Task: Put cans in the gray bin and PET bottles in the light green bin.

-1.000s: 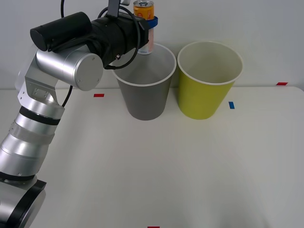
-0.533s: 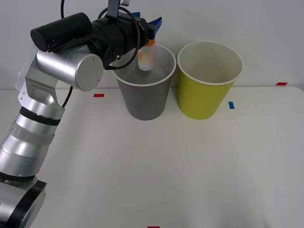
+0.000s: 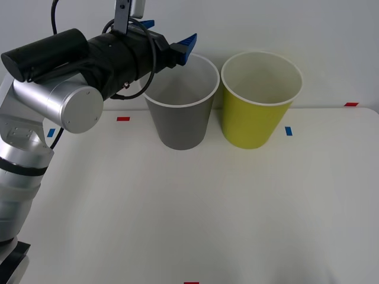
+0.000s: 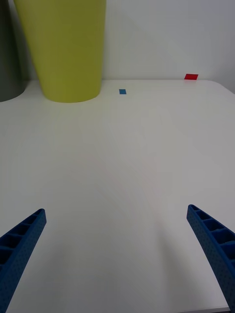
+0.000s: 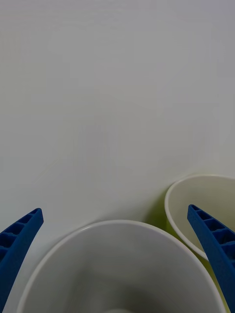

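Note:
The gray bin [image 3: 180, 127] stands at the back of the table with the light green bin [image 3: 254, 124] touching its right side. My left gripper [image 3: 169, 34] hangs open over the gray bin's left rim with nothing between its fingers. From the left wrist, the gray bin's white rim [image 5: 117, 223] and pale inside lie below the left gripper [image 5: 117, 259], with the light green bin's rim [image 5: 196, 186] beside it. My right gripper [image 4: 117, 254] is open low over bare table, facing the light green bin [image 4: 68, 49] and an edge of the gray bin [image 4: 7, 58]. The can and the PET bottles are out of view.
Small tape marks lie on the white table: red [image 3: 123, 118] left of the bins, blue [image 3: 288, 131] right of them, red [image 3: 351, 104] at the far right edge. A plain wall stands close behind the bins. The table's front half is bare.
The left gripper opened and let go of the can, which dropped into the gray bin and out of sight. The left arm then drew back to the left.

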You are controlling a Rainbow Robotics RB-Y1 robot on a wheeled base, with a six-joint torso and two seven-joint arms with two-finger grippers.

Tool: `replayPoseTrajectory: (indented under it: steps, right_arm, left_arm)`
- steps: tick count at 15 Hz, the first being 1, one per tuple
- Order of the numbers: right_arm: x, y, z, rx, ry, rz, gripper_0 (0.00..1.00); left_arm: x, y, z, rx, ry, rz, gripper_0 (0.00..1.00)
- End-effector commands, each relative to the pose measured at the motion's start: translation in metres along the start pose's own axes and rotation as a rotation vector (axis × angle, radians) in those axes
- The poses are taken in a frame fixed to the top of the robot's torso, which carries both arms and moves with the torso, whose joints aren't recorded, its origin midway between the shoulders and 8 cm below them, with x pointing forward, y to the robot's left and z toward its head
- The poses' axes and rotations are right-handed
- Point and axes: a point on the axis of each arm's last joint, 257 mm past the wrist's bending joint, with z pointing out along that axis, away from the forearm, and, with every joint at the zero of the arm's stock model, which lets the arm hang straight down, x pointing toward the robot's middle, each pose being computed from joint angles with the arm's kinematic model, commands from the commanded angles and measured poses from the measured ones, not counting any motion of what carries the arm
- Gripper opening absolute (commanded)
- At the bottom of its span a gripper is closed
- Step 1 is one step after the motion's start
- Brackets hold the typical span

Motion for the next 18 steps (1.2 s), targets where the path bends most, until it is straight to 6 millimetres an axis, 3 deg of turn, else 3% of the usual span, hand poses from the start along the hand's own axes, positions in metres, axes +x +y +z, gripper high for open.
replayPoseTrajectory:
  steps: [1,6,15,18]
  right_arm:
    - [0.0,0.0,0.0,0.0,0.0,0.0,1.0]
    - [0.0,0.0,0.0,0.0,0.0,0.0,1.0]
    - [0.0,0.0,0.0,0.0,0.0,0.0,1.0]
    - [0.0,0.0,0.0,0.0,0.0,0.0,1.0]
  left_arm:
    - [0.018,-0.001,-0.032,-0.007,0.009,0.003,1.0]
    - [0.049,-0.011,-0.082,-0.011,0.046,0.022,1.0]
    - [0.134,-0.037,-0.174,-0.053,0.2,-0.074,1.0]
    - [0.148,-0.044,-0.202,-0.078,0.233,-0.099,1.0]
